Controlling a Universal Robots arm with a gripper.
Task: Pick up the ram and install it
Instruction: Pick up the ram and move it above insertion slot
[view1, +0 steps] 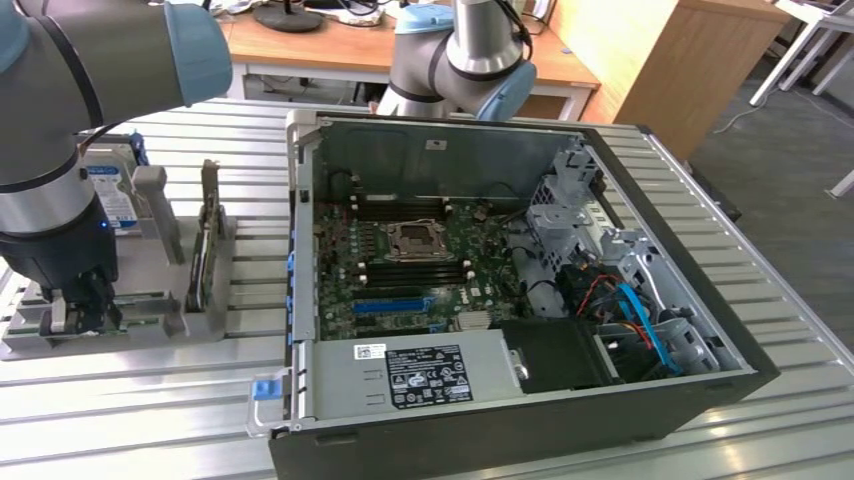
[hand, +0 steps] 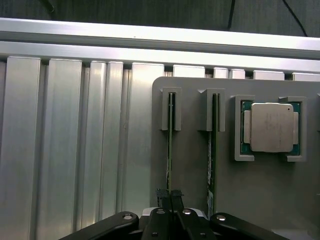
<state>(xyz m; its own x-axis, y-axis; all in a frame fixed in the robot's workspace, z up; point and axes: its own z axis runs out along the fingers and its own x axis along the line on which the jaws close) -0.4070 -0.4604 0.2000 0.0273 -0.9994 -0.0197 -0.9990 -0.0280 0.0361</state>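
Your ram (hand: 170, 145) stands on its thin edge in a slot of the gray holder (hand: 192, 185), one end tucked into a small notched bracket. The tool (hand: 170, 197) sits directly over the middle of the board, its two dark fingers (hand: 163, 196) drawn in and clamped on the board's edge, so you have a grip on it while it is still seated in the slot. Just beside it, a second stick (hand: 212, 150) stands parallel in the neighbouring slot, and beyond that a processor (hand: 271, 127) lies flat in its own pocket. In the exterior view, the tool (view1: 83, 305) reaches down into the holder (view1: 160, 320) on the ribbed metal desk (view1: 160, 400), with the open computer case (view1: 694, 250) towards the exterior view's right.
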